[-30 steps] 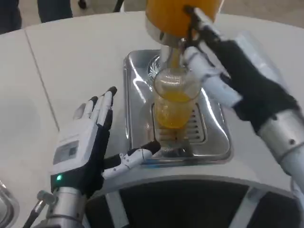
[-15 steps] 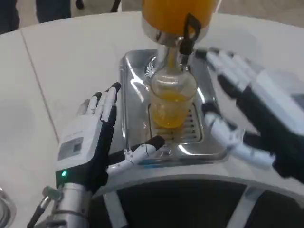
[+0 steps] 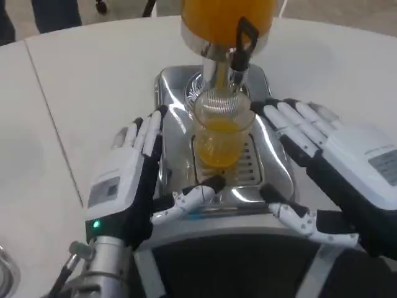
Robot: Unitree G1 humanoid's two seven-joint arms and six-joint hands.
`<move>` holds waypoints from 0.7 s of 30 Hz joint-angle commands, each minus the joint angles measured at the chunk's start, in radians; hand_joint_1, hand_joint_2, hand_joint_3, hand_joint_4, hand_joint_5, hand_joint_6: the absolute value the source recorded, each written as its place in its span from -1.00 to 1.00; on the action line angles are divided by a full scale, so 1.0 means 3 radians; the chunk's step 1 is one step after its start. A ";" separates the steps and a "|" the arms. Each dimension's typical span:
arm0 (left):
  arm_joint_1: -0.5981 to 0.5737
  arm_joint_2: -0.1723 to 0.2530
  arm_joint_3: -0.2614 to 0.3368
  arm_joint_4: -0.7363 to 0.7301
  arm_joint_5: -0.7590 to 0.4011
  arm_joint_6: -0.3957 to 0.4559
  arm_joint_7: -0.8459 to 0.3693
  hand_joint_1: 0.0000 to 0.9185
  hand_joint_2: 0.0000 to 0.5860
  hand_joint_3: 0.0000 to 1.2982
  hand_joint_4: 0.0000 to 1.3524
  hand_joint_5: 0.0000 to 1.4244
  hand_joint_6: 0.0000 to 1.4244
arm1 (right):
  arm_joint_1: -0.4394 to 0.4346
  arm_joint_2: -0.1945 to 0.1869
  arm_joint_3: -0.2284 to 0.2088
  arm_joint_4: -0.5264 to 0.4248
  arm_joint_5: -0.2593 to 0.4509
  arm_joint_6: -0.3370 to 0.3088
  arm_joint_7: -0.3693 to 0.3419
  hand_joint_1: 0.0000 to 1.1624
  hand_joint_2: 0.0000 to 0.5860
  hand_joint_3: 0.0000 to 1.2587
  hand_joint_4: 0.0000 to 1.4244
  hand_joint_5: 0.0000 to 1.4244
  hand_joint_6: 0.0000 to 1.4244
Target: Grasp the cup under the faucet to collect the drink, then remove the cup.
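I see the cup (image 3: 221, 133), part-filled with orange drink, standing under the faucet (image 3: 239, 59) on the drip tray (image 3: 273, 186); my left hand (image 3: 127, 180) and right hand (image 3: 338, 167) flank it, fingers spread, holding nothing

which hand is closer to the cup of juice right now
Right, narrowly. The right hand lies open beside the cup, its fingers nearly at the rim. The left hand is open on the other side, apart from the glass.
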 commanded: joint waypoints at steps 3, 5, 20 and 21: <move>-0.0188 -0.0138 0.0022 0.0337 -0.0114 0.0019 0.0136 -0.68 -0.85 -1.00 -1.00 -1.00 -1.00 | 0.0178 -0.0132 -0.0038 0.0055 -0.0055 -0.0324 -0.0029 0.03 0.27 -1.00 -1.00 -1.00 -0.95; -0.0238 -0.0159 0.0021 0.0422 -0.0154 -0.0011 0.0181 -0.64 -0.86 -1.00 -1.00 -1.00 -1.00 | 0.0200 -0.0123 -0.0042 0.0066 -0.0031 -0.0309 0.0015 0.05 0.26 -1.00 -1.00 -1.00 -0.94; -0.0675 -0.0336 -0.0050 0.1077 -0.0554 -0.0565 0.0349 -0.34 -0.84 -1.00 -1.00 -1.00 -1.00 | 0.0329 -0.0095 -0.0081 -0.0153 0.0165 -0.0022 0.0392 -0.04 0.21 -1.00 -1.00 -1.00 -0.92; -0.0699 -0.0347 -0.0063 0.1109 -0.0549 -0.0590 0.0367 -0.34 -0.84 -1.00 -1.00 -1.00 -1.00 | 0.0337 -0.0095 -0.0086 -0.0167 0.0161 -0.0017 0.0398 -0.04 0.20 -1.00 -1.00 -1.00 -0.92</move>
